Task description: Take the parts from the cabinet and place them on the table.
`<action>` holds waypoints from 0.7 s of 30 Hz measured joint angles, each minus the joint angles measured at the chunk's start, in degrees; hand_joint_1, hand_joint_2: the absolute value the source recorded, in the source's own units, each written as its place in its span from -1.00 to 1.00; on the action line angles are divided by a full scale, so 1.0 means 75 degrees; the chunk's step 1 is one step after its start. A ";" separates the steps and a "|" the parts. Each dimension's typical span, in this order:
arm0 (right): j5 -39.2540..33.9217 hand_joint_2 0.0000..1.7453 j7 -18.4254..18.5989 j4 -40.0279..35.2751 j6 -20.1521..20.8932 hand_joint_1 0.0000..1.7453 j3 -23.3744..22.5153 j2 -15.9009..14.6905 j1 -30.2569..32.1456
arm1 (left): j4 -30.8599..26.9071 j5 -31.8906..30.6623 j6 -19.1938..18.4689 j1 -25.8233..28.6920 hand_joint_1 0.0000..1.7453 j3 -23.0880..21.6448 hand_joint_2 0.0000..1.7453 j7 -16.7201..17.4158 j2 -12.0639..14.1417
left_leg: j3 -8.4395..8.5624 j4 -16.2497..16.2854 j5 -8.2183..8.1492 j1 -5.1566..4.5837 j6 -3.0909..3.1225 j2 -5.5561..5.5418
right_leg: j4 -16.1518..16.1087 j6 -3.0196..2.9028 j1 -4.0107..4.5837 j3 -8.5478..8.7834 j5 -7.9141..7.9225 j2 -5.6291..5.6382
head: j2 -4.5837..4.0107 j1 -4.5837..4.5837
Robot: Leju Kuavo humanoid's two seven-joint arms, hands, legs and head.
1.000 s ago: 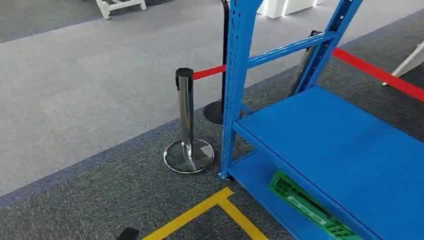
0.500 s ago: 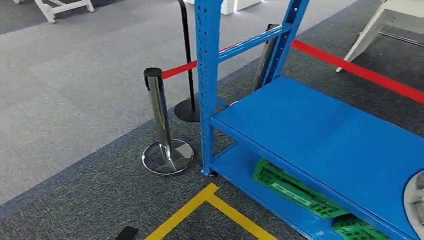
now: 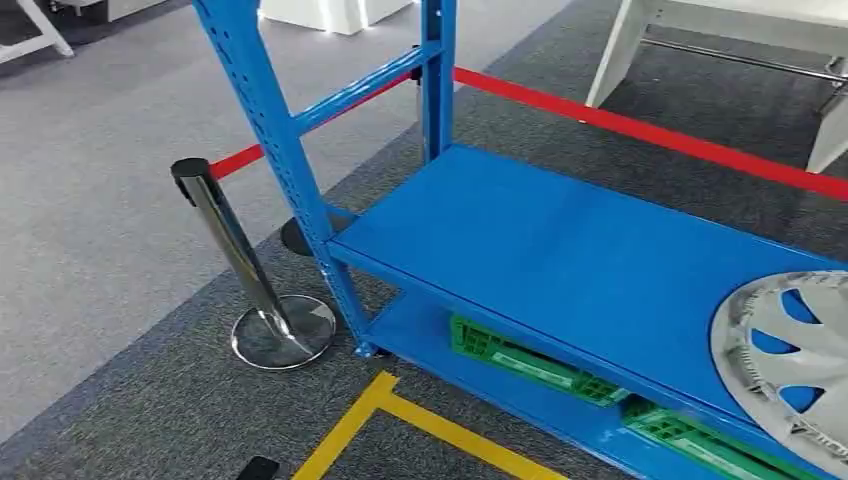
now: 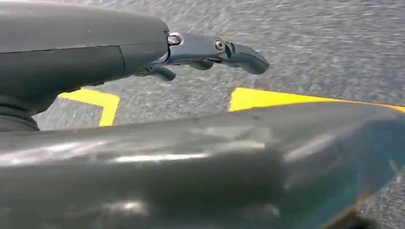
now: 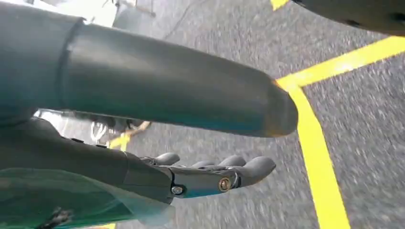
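A silver hubcap (image 3: 790, 360) lies flat on the blue cabinet's middle shelf (image 3: 560, 250), at the right edge of the head view and partly cut off. My left hand (image 4: 210, 50) hangs over the grey carpet with its fingers stretched out and holds nothing. My right hand (image 5: 215, 174) also hangs above the carpet, fingers extended and apart, with nothing in it. Both hands are far from the shelf.
Two green crates (image 3: 530, 365) sit on the cabinet's bottom shelf. A chrome stanchion (image 3: 240, 260) stands left of the blue upright, and a red belt (image 3: 640, 130) runs behind the cabinet. Yellow floor tape (image 3: 400, 420) lies in front. White table legs (image 3: 610, 60) stand at the back right.
The whole picture has shifted left, so the camera has turned right. The hubcap has come into view on the shelf, and the stanchion now sits further left.
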 joint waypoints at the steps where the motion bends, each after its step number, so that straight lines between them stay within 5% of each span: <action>1: -0.0020 -1.00 0.0021 0.0000 -0.0006 -1.00 -0.0009 0.0003 -0.0004 | 0.0000 -0.0003 0.0000 -0.0002 -1.00 0.0000 -1.00 0.0043 0.0003 | 0.0269 -0.0699 0.0352 0.0010 0.0044 -0.0275 | 0.0010 0.0010 -0.0006 0.0001 -0.0006 0.0116 | 0.0000 0.0000; 2: 0.0000 -1.00 0.0053 0.0000 -0.0009 -1.00 -0.0015 0.0003 -0.0015 | 0.0000 0.0006 0.0000 0.0006 -1.00 0.0000 -1.00 0.0102 0.0012 | 0.0343 -0.0913 0.0300 0.0036 0.0094 -0.0664 | 0.0043 0.0053 0.0025 -0.0037 -0.0016 0.0198 | 0.0000 0.0012; 4: 0.0094 -1.00 0.0187 0.0000 -0.0006 -1.00 -0.0015 0.0012 -0.0058 | 0.0003 0.0082 0.0009 -0.0019 -1.00 0.0000 -1.00 0.0190 0.0000 | 0.0375 -0.1050 0.0249 0.0019 0.0084 -0.0566 | 0.0065 0.0167 -0.0039 -0.0167 0.0022 0.0400 | 0.0000 0.0009; 6: 0.0120 -1.00 0.0339 0.0000 0.0012 -1.00 -0.0015 0.0032 -0.0060 | 0.0003 0.0125 0.0017 -0.0029 -1.00 0.0006 -1.00 0.0210 -0.0009 | 0.0392 -0.1119 0.0292 0.0041 0.0180 -0.0400 | 0.0002 0.0295 -0.0051 -0.0311 0.0063 0.0560 | 0.0000 0.0006; 7: 0.0128 -1.00 0.0417 0.0000 0.0009 -1.00 -0.0015 0.0032 -0.0062 | 0.0003 0.0128 0.0023 -0.0053 -1.00 0.0009 -1.00 0.0207 -0.0012 | 0.0421 -0.1199 0.0335 0.0070 0.0229 -0.0255 | 0.0102 0.0303 -0.0050 -0.0301 -0.0001 0.0276 | 0.0000 0.0018; 8: 0.0134 -1.00 0.0452 0.0000 0.0003 -1.00 -0.0015 0.0035 -0.0099 | 0.0003 0.0131 0.0032 -0.0056 -1.00 0.0012 -1.00 0.0201 -0.0020 | 0.0432 -0.1234 0.0339 0.0065 0.0264 -0.0183 | 0.0328 0.0335 -0.0003 -0.0426 -0.0200 -0.0215 | 0.0000 0.0076; 9: 0.0143 -1.00 0.0490 0.0000 0.0003 -1.00 -0.0015 0.0058 -0.0158 | 0.0003 0.0131 0.0044 -0.0040 -1.00 0.0017 -1.00 0.0189 -0.0038 | 0.0429 -0.1233 0.0337 0.0055 0.0299 -0.0047 | 0.0835 0.0364 -0.0005 -0.0687 -0.0515 -0.0456 | 0.0000 0.0114; 11: 0.0137 -1.00 0.0519 0.0000 0.0000 -1.00 -0.0012 0.0093 -0.0204 | 0.0003 0.0146 0.0050 -0.0002 -1.00 0.0044 -1.00 0.0183 -0.0038 | 0.0427 -0.1229 0.0322 0.0030 0.0313 0.0233 | 0.2011 0.0419 -0.0026 -0.1255 -0.1052 -0.0604 | 0.0000 0.0102; 12: 0.0140 -1.00 0.0539 0.0000 0.0000 -1.00 -0.0012 0.0099 -0.0204 | 0.0003 0.0146 0.0050 0.0004 -1.00 0.0055 -1.00 0.0184 -0.0032 | 0.0425 -0.1226 0.0317 0.0025 0.0310 0.0353 | 0.2333 0.0438 -0.0040 -0.1403 -0.1099 -0.0628 | 0.0000 0.0111; 13: 0.0140 -1.00 0.0539 0.0000 0.0000 -1.00 -0.0012 0.0099 -0.0185 | 0.0003 0.0149 0.0047 0.0001 -1.00 0.0058 -1.00 0.0184 -0.0032 | 0.0430 -0.1226 0.0313 0.0025 0.0306 0.0430 | 0.2297 0.0449 -0.0046 -0.1369 -0.0995 -0.0646 | 0.0000 0.0108; 15: 0.0143 -1.00 0.0581 0.0000 -0.0014 -1.00 -0.0012 0.0099 -0.0172 | 0.0003 0.0149 0.0047 -0.0015 -1.00 0.0064 -1.00 0.0184 -0.0044 | 0.0464 -0.1224 0.0283 0.0030 0.0268 0.0629 | 0.1160 0.0457 -0.0061 -0.0731 -0.0349 -0.0766 | 0.0000 0.0114; 16: 0.0149 -1.00 0.0592 -0.0003 -0.0029 -1.00 -0.0012 0.0099 -0.0184 | 0.0003 0.0152 0.0050 -0.0016 -1.00 0.0067 -1.00 0.0181 -0.0047 | 0.0496 -0.1222 0.0262 0.0030 0.0235 0.0713 | 0.0448 0.0439 -0.0060 -0.0328 -0.0075 -0.0981 | 0.0000 0.0114; 17: 0.0146 -1.00 0.0627 -0.0003 -0.0052 -1.00 -0.0012 0.0102 -0.0217 | 0.0003 0.0157 0.0050 -0.0013 -1.00 0.0067 -1.00 0.0183 -0.0047 | 0.0515 -0.1203 0.0225 -0.0028 0.0179 0.0797 | 0.0001 0.0400 -0.0013 -0.0120 -0.0122 -0.1366 | 0.0000 0.0114; 18: 0.0146 -1.00 0.0647 -0.0006 -0.0064 -1.00 -0.0012 0.0105 -0.0248 | 0.0003 0.0160 0.0052 -0.0008 -1.00 0.0073 -1.00 0.0184 -0.0047 | 0.0522 -0.1180 0.0200 -0.0048 0.0125 0.0857 | -0.0003 0.0280 -0.0012 -0.0039 -0.0053 -0.1242 | 0.0000 0.0099; 21: 0.0137 -1.00 0.0671 -0.0003 -0.0084 -1.00 -0.0012 0.0119 -0.0198 | 0.0003 0.0181 0.0052 -0.0038 -1.00 0.0096 -1.00 0.0184 -0.0047 | 0.0612 -0.1212 0.0216 -0.0033 0.0027 0.1070 | 0.0015 0.0150 0.0016 -0.0138 -0.0044 -0.1004 | 0.0000 0.0070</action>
